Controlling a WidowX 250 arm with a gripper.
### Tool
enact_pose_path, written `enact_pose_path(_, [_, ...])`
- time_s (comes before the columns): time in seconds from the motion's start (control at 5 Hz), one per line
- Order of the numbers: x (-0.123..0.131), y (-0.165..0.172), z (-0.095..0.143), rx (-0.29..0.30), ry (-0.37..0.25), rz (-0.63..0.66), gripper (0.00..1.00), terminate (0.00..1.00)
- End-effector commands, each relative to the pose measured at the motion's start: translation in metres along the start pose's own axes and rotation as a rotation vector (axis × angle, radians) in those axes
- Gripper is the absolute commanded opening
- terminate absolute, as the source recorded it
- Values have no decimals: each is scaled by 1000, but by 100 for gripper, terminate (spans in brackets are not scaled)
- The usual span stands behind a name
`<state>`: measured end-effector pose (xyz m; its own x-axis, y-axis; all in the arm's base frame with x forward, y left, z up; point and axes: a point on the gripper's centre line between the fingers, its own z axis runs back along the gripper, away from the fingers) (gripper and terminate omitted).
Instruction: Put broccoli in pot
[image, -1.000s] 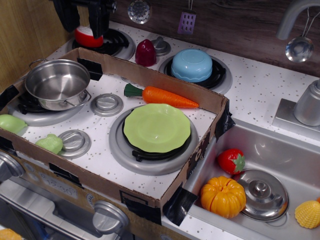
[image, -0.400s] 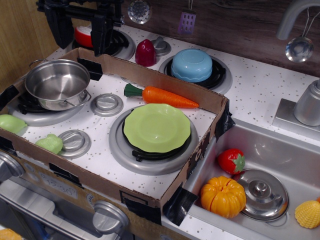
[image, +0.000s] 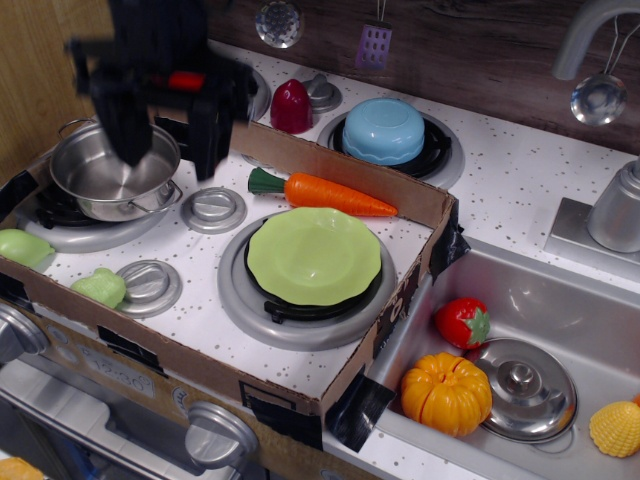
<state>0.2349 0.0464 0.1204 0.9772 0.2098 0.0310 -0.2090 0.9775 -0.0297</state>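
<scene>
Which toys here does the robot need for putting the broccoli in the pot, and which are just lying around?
Needed:
small lumpy yellow-green plastic broccoli
shiny round steel pot
black gripper, open

Lying about:
orange plastic carrot
flat lime-green plate
upturned light blue bowl
red strawberry
orange pumpkin
steel lid with a knob

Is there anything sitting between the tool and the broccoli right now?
Nothing visible blocks it. The tool hangs open over the pot, and the broccoli lies below it beside a knob, uncovered.
</scene>
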Motion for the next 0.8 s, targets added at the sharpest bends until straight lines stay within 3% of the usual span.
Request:
enact_pose_path(0.0, [-4,8,-21,-44,-11,-86,100,0])
enact_pose_path(0.6, [-1,36,-34,-23,-44,-72,100,0])
